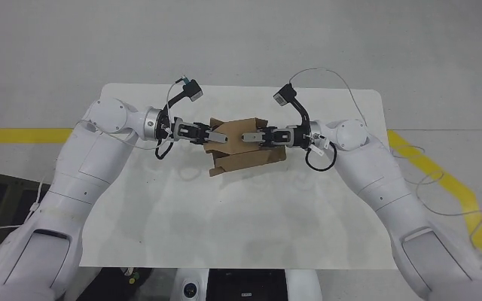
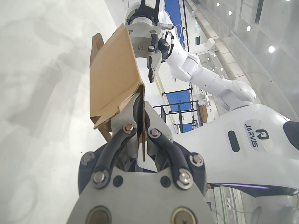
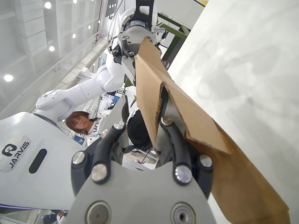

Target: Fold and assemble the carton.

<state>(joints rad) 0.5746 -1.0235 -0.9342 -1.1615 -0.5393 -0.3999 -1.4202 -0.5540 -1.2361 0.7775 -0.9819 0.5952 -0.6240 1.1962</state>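
Note:
A brown cardboard carton (image 1: pixel 245 143), partly unfolded with loose flaps, is held above the middle of the white table (image 1: pixel 301 218) between both arms. My left gripper (image 1: pixel 218 138) comes from the left and is shut on a carton flap; in the left wrist view the flap sits pinched at the gripper (image 2: pixel 140 115), with the carton (image 2: pixel 112 75) beyond. My right gripper (image 1: pixel 250 138) comes from the right and stands open, straddling a carton wall (image 3: pixel 186 117); the gripper (image 3: pixel 144 99) has one finger inside and one outside. Its finger (image 2: pixel 153 68) shows apart from the cardboard.
The table has bare room in front of and behind the carton. Yellow floor tape (image 1: pixel 30 135) runs past both table sides. Cables loop off both wrists near the carton.

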